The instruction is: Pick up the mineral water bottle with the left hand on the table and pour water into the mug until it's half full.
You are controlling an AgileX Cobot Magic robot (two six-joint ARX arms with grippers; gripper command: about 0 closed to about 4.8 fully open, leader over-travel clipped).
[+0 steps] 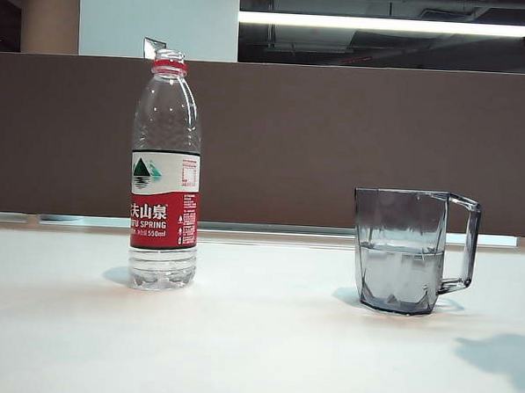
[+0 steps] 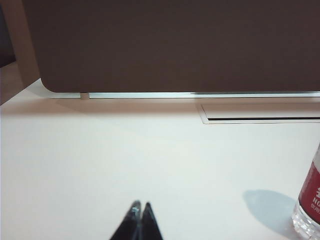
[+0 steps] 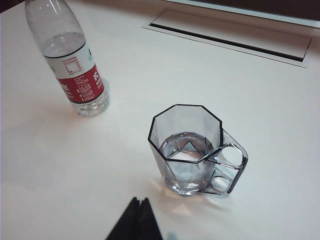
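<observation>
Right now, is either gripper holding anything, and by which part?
Nothing is held. Left gripper and right gripper are shut and empty; bottle and mug stand free.

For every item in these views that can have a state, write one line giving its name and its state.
mineral water bottle: upright on the table, uncapped, water up to about the top of its label.
mug: upright, about half full of water, apart from the bottle.
left gripper: shut, empty, over bare table beside the bottle.
right gripper: shut, empty, above the table near the mug.
</observation>
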